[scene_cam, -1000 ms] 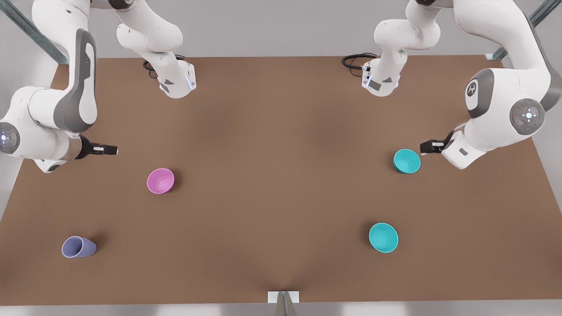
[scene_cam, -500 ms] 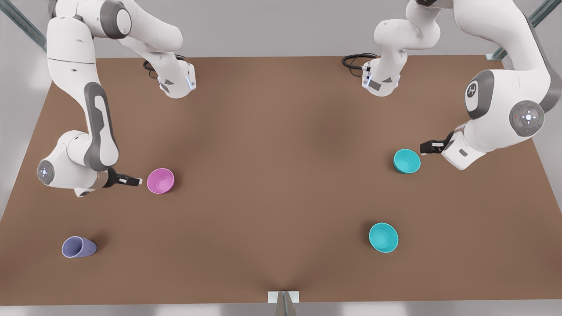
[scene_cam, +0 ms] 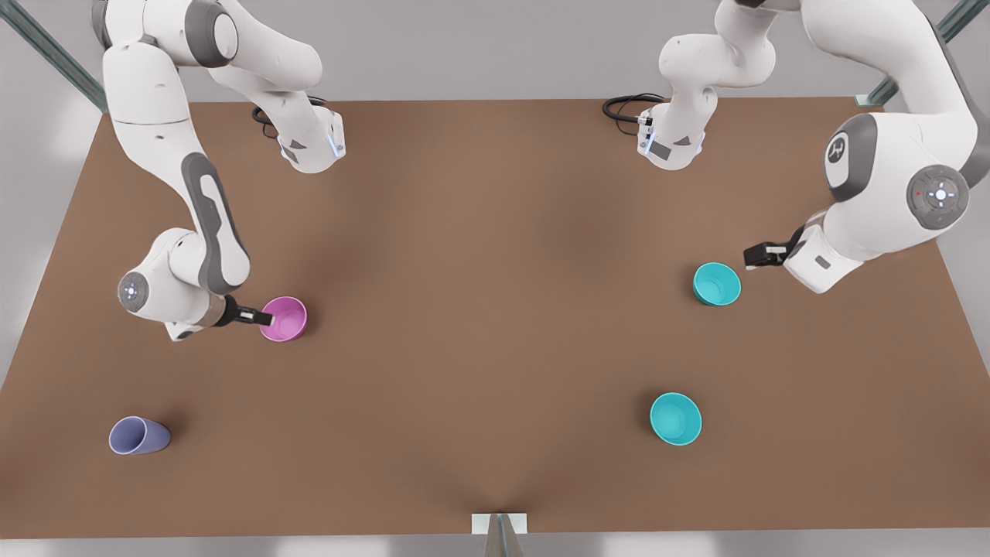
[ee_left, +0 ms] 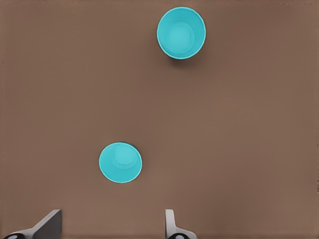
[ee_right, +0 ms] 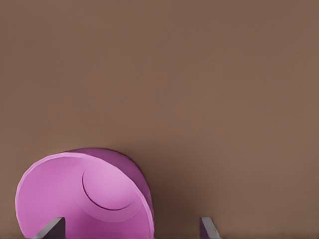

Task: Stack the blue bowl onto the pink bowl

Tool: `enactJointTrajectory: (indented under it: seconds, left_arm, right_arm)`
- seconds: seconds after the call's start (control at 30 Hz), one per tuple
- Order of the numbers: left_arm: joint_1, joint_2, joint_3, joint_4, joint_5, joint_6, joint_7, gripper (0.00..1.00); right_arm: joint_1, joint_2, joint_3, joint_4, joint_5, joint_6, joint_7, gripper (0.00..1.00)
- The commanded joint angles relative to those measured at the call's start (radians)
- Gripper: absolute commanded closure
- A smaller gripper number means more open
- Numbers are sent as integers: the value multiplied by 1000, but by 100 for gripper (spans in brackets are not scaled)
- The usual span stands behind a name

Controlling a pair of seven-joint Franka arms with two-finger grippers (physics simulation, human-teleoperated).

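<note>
The pink bowl (scene_cam: 283, 318) stands upright on the front view's left side of the brown table (scene_cam: 495, 309). My right gripper (scene_cam: 264, 317) is at its rim, open, with one finger (ee_right: 50, 228) over the bowl (ee_right: 84, 196) and the other finger outside its wall. Two near-identical teal-blue bowls stand on the front view's right: one (scene_cam: 717, 283) just beside my left gripper (scene_cam: 756, 255), the other (scene_cam: 675, 418) nearer the front edge. My left gripper (ee_left: 112, 230) is open and holds nothing, with the near teal bowl (ee_left: 120, 162) just ahead of it and the other teal bowl (ee_left: 181, 33) farther off.
A lavender-blue tumbler cup (scene_cam: 138, 435) stands upright at the front view's front left. Both arm bases (scene_cam: 313, 147) (scene_cam: 671, 147) and a black cable (scene_cam: 625, 106) sit along the back edge. A small bracket (scene_cam: 500, 524) marks the front edge's middle.
My right gripper has swung from the table's left edge down and across to the pink bowl's rim. My left gripper has shifted only slightly away from the near teal bowl. No bowl has moved.
</note>
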Motion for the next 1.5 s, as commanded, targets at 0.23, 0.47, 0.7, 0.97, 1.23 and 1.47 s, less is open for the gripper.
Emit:
enactJointTrajectory:
  seconds: [0.23,0.47,0.7,0.97,1.23,1.47]
  left_arm:
    - [-2,1,0,0,0,-1,-2,0]
    - [-2,1,0,-1,0,-1,-2,0]
    - [-2,3,0,-1,0,-3,-2,0]
    - [1,14,0,-7,0,-17,-3,0]
    - [190,208,-28,-39,-91,65,104,0]
    - [265,198,-23,-444,-140,520,616,0]
  right_arm:
    - [26,41,0,4,18,56,-100,79]
    - [25,37,0,111,110,-16,-203,79]
    - [270,164,15,659,251,-288,69,79]
    - [552,466,-9,907,144,-52,543,79]
    - [589,552,-11,920,145,39,601,30]
    - [369,288,-2,944,193,-393,566,0]
